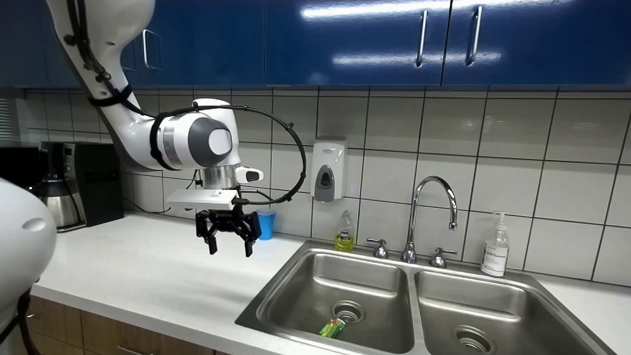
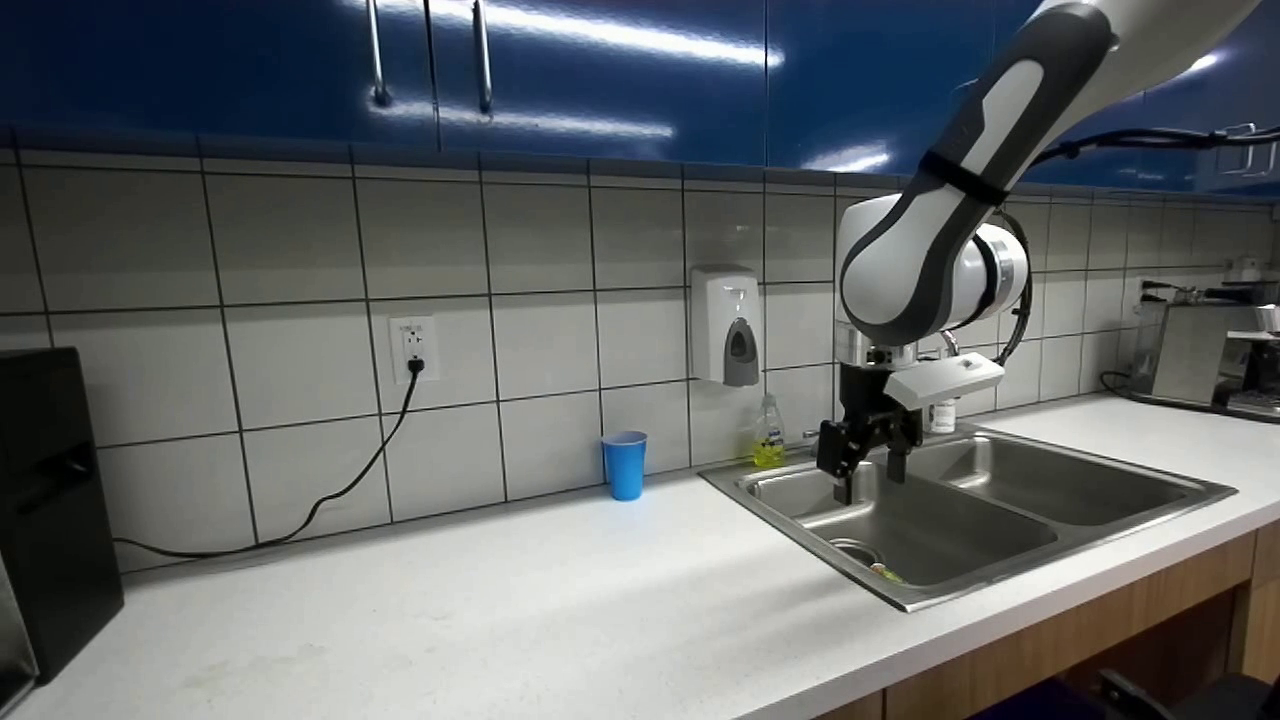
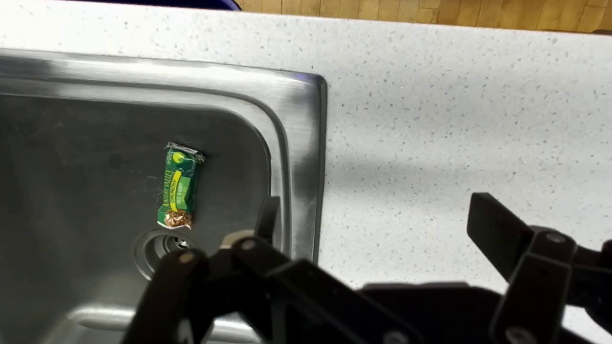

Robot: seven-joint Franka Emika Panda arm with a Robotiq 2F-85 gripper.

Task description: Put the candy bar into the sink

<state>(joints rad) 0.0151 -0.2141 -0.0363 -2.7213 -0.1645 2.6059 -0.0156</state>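
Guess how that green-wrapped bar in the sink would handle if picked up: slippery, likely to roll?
The bar looks small, so probably light. Its flattish, oblong shape should resist rolling. The crimped wrapper looks thin and smooth, so it might slip.

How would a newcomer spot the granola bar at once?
Find the steel double sink, then the basin nearer the blue cup. By its round drain lies the granola bar, small and oblong; its green wrapper sets it apart from the grey metal.
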